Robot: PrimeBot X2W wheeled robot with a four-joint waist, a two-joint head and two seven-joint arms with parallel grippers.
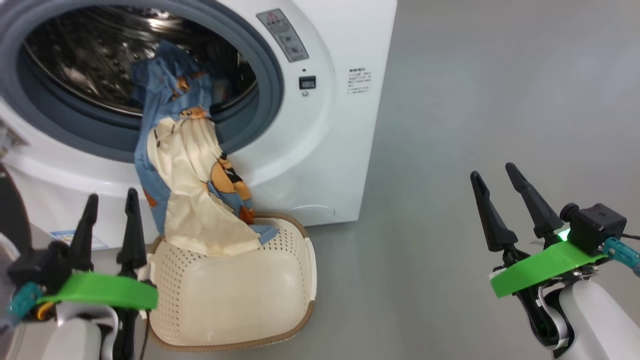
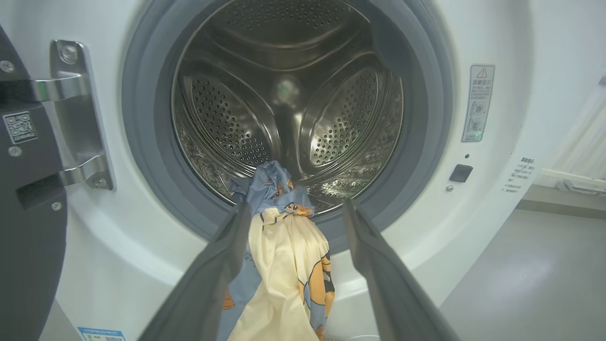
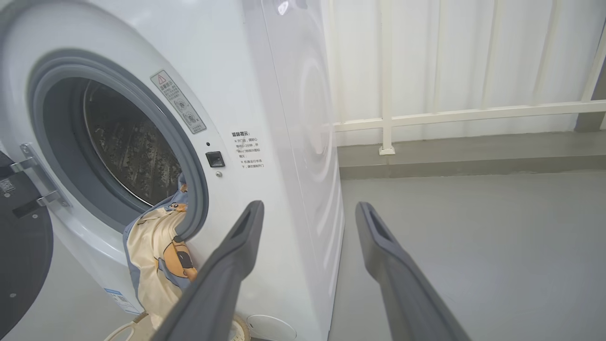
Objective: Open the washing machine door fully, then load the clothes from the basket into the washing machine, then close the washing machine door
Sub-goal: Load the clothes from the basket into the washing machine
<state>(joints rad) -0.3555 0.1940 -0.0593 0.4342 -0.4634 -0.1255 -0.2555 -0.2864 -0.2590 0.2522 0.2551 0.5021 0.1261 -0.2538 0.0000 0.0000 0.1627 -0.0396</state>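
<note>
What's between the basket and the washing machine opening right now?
The clothes: top end inside the washing machine, the rest hanging over the gasket down into the basket. Head view shows it.

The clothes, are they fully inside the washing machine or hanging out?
Hanging out: one end of the clothes lies inside the drum, the rest drapes over the gasket down into the basket.

The white washing machine (image 1: 320, 150) stands with its black door (image 2: 28, 260) swung open at the left. Blue-and-cream clothes (image 1: 185, 200) drape from the steel drum (image 2: 284, 94) over the gasket (image 2: 156, 166) into the cream basket (image 1: 235, 300) below.
</note>
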